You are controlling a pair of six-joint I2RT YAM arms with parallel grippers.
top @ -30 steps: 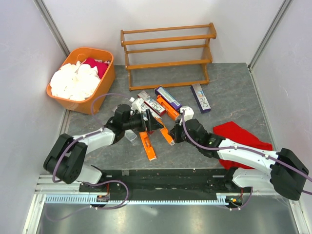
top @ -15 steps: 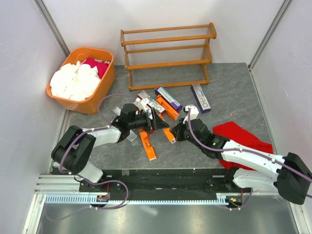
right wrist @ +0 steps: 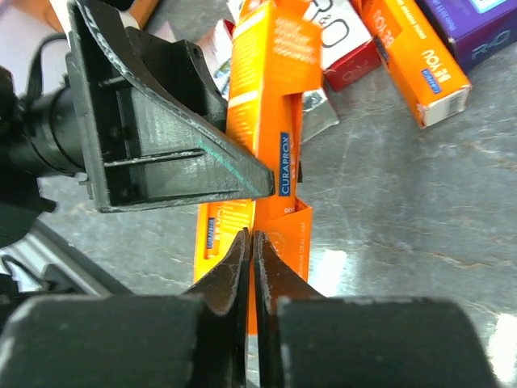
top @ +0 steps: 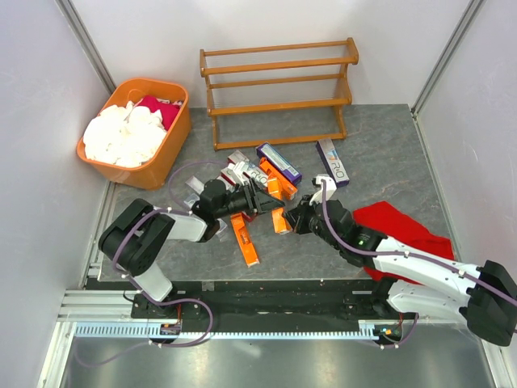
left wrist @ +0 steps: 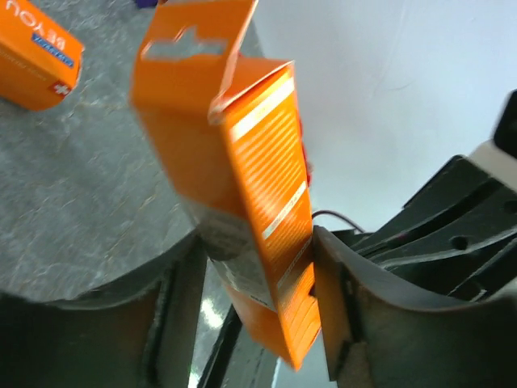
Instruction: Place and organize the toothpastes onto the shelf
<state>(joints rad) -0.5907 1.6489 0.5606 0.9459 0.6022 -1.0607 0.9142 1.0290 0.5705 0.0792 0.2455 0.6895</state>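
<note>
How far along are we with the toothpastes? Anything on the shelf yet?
Nothing done yet: the shelf holds no cartons. In hand: the left gripper grips one orange carton, the shut right gripper at its end. Left: the pile of toothpastes on the table and a purple-and-white carton lying apart near the shelf.

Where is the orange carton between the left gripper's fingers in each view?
Top external: orange carton just below centre.
Left wrist: centre, slanting from top to bottom.
Right wrist: upper centre, running down to mid-frame.
Shared landmark: the grey table under it.
</note>
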